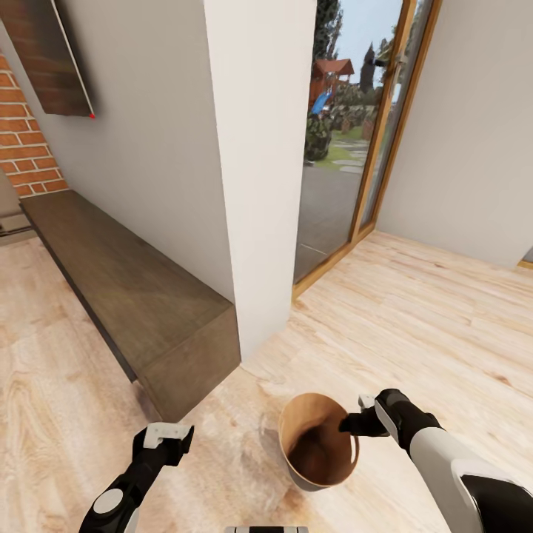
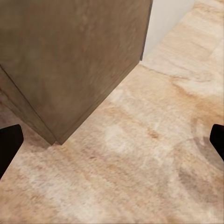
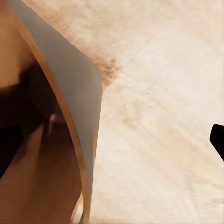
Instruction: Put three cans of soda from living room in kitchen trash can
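A home interior is showing: light wood plank floor point(image 1: 414, 311), red brick wall point(image 1: 26, 141) with a low dark bench point(image 1: 126, 289), glass patio door point(image 1: 348, 141) overlooking a garden

Right claw point(image 1: 354, 423) at tash can point(image 1: 320, 444) rim; left claw point(image 1: 169, 437) above floor point(image 1: 414, 311).

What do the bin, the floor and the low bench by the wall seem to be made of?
Bin: probably thin metal, coppery-brown matte inside, pale grey outside, sharp rim.
Floor: light wood planks, visible grain and seams.
Bench: dark brown slab, mottled matte; stone or stained wood, unclear.
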